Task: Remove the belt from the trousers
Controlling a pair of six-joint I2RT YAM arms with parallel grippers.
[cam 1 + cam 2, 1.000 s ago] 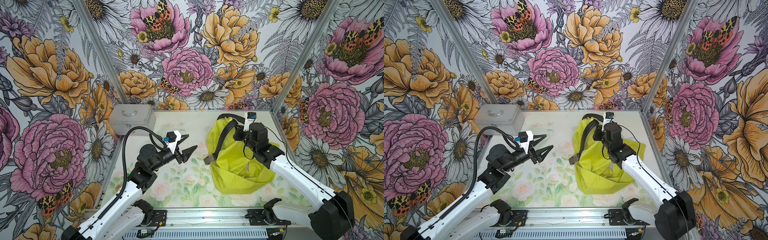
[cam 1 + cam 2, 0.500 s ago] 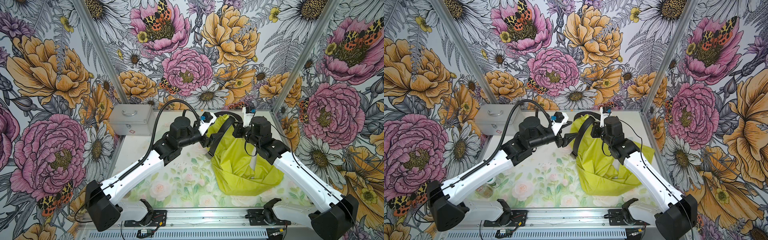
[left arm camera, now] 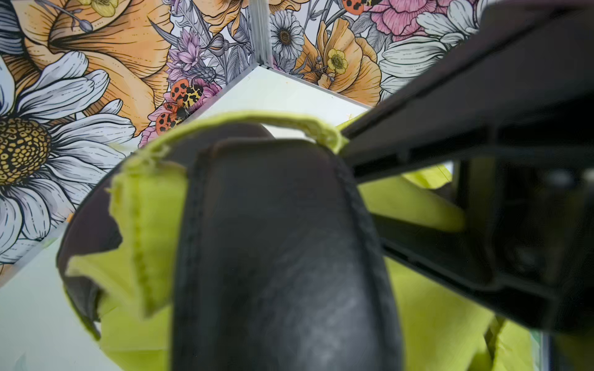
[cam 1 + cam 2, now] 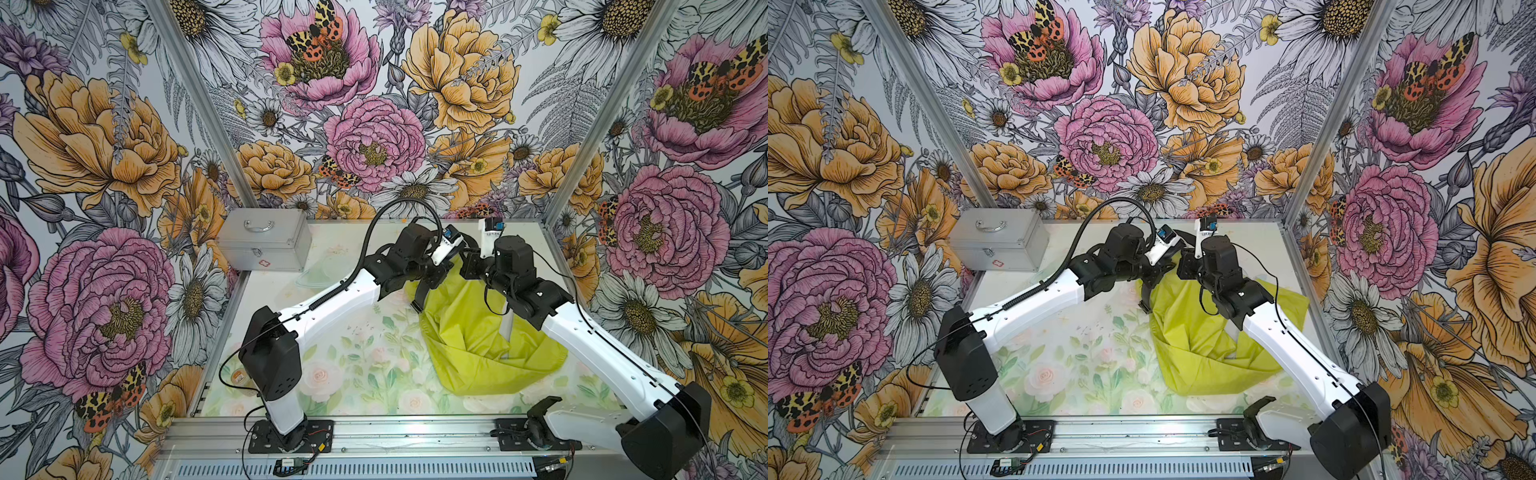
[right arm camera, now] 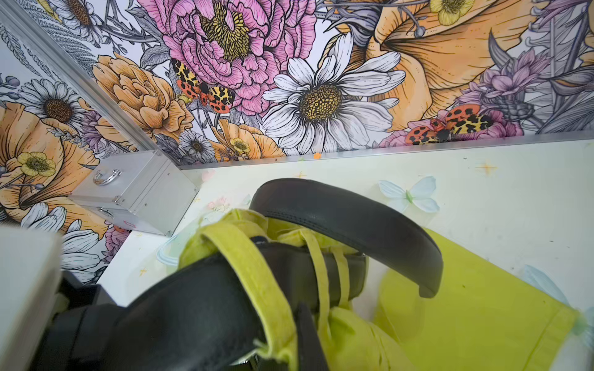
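Your left pincer (image 4: 432, 270) has swung in and is closing on the belt (image 3: 283, 257) at the trousers' (image 4: 478, 340) waistband near the worktop's far edge, right pincer (image 4: 471, 266) already clamped there, so finish closing, then start pulling.

I am counting two arms on the rig: the left arm (image 4: 332, 299) and the right arm (image 4: 590, 345) are both showing in both top views. I am seeing one pair of trousers (image 4: 469, 345), yellow-green, lying on the table (image 4: 365, 374), and one belt (image 5: 347, 218), black, running through it. On the trousers I am making out at least two belt loops (image 5: 254, 266) in the right wrist view; more may be hiding. One silver case (image 4: 264, 245) is sitting at the far corner.
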